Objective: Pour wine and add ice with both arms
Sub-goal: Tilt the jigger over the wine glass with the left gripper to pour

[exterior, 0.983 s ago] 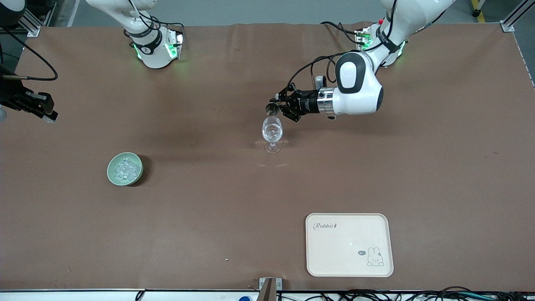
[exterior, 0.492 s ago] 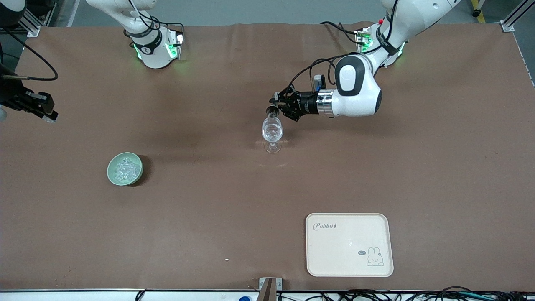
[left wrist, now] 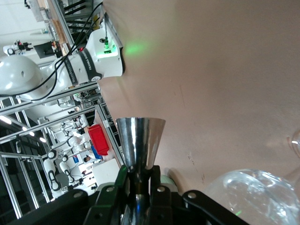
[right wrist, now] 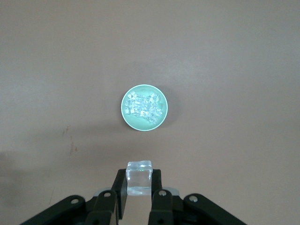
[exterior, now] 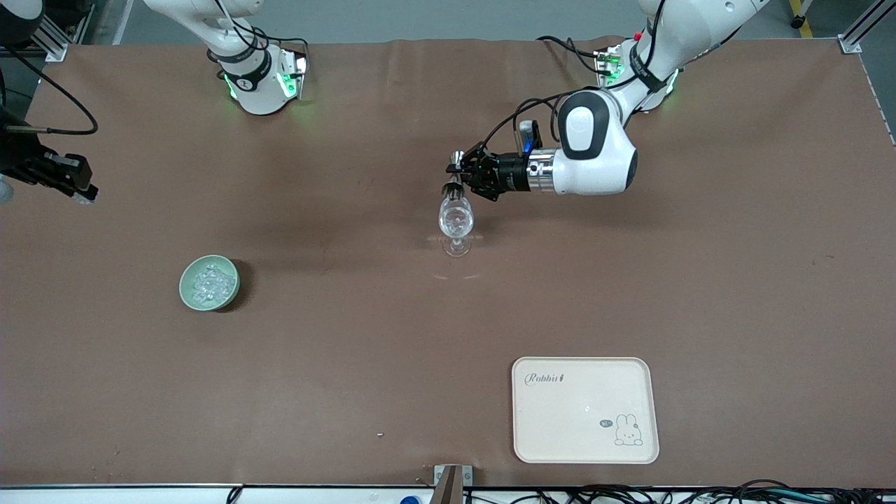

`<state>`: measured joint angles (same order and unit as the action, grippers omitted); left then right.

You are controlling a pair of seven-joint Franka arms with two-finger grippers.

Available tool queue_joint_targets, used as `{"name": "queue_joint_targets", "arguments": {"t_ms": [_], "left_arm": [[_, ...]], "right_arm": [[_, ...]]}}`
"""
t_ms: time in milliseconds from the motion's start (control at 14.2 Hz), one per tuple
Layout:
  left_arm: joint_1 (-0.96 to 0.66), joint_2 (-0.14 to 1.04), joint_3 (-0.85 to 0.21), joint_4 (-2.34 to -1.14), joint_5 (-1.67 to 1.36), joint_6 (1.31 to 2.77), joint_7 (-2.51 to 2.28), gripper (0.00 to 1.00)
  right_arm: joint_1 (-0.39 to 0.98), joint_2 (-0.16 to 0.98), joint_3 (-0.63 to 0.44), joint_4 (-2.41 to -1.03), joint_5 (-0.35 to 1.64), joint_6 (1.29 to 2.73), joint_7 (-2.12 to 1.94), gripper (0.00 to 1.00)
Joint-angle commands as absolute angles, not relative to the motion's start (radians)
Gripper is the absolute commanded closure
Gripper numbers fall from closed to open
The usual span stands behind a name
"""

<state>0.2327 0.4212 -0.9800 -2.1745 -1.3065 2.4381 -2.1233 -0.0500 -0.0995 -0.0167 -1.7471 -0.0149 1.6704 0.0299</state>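
At the edge of the scene, the right gripper (exterior: 70, 183) hangs high above the right arm's end of the tabletop (exterior: 350, 364), its fingers (right wrist: 155, 187) pinching a single clear ice cube (right wrist: 139, 178); it appears to be waiting its turn while the pour is made. Directly below those fingers sits one pale green bowl (exterior: 209, 282), heaped with the ice (right wrist: 144, 108), too many cubes to count.

At mid-table one stemmed wine glass (exterior: 456, 222) stands upright, placed where either arm can reach it. Just above its rim the left gripper (exterior: 467, 176), lying sideways, holds one steel jigger (left wrist: 139, 140), fingers (left wrist: 123, 180) clamped on its narrow waist and the measure tipped over the glass, seemingly to empty into the bowl of the glass. No liquid can be made out.

Toward the left arm's end, well clear of both sets of fingers and nearest the front camera, lies one cream rabbit-print tray (exterior: 560, 448), bare.
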Motion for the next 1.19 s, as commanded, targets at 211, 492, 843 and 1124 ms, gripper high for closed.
{"name": "queue_joint_targets", "arguments": {"t_ms": [211, 492, 843, 1124], "left_arm": [[0.222, 0.425, -0.989, -2.168, -1.331, 2.448, -2.154, 0.99], [0.224, 0.433, -0.988, -2.175, -1.331, 2.445, -2.163, 0.99], [0.238, 0.434, -0.988, -2.175, -1.331, 2.439, -2.204, 0.99], [0.242, 0.431, -0.988, -2.175, -1.331, 2.428, -2.235, 0.99]], "right_arm": [[-0.049, -0.109, -0.014, -1.756, -0.028, 1.667, 0.025, 0.98], [-0.049, -0.109, -0.014, -1.756, -0.028, 1.667, 0.025, 0.98], [-0.048, -0.109, -0.012, -1.756, -0.028, 1.667, 0.025, 0.98], [-0.048, -0.109, -0.012, -1.756, -0.028, 1.667, 0.025, 0.98]]}}
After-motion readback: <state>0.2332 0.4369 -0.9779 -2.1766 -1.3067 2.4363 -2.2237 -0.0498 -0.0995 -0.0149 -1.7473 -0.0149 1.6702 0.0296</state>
